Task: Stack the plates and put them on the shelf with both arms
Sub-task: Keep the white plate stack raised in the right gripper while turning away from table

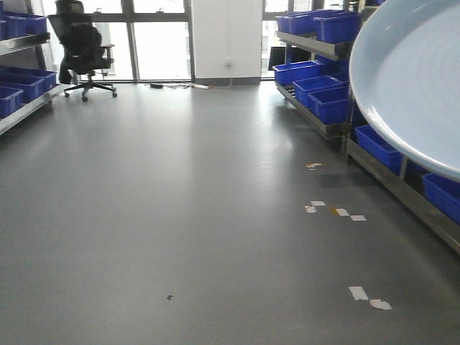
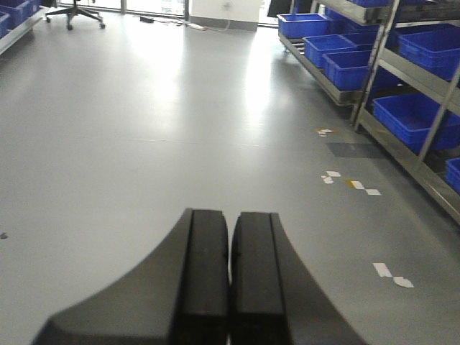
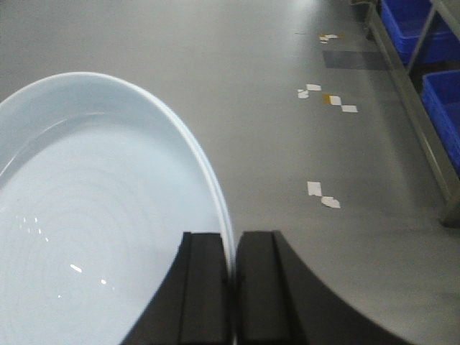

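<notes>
The right gripper (image 3: 232, 284) pinches a plate (image 3: 93, 215) rim, lower left of frame; the left gripper (image 2: 230, 277) is closed, empty; placing on the shelf (image 2: 424, 81) looks undone.

the plate (image 3: 93, 237) is showing a glossy pale bluish-white, with faint concentric rings running across its surface and tiny white glints. the right gripper (image 3: 231, 251) and the left gripper (image 2: 230, 237) are both looking matt black. the floor (image 1: 180, 201) is reading plain grey, carrying white tape scraps (image 1: 358, 292) and one yellowish piece (image 1: 334, 211). the bins (image 1: 327, 100) are showing deep blue on grey metal shelves (image 1: 316, 45), and the office chair (image 1: 83, 47) is showing black.
</notes>
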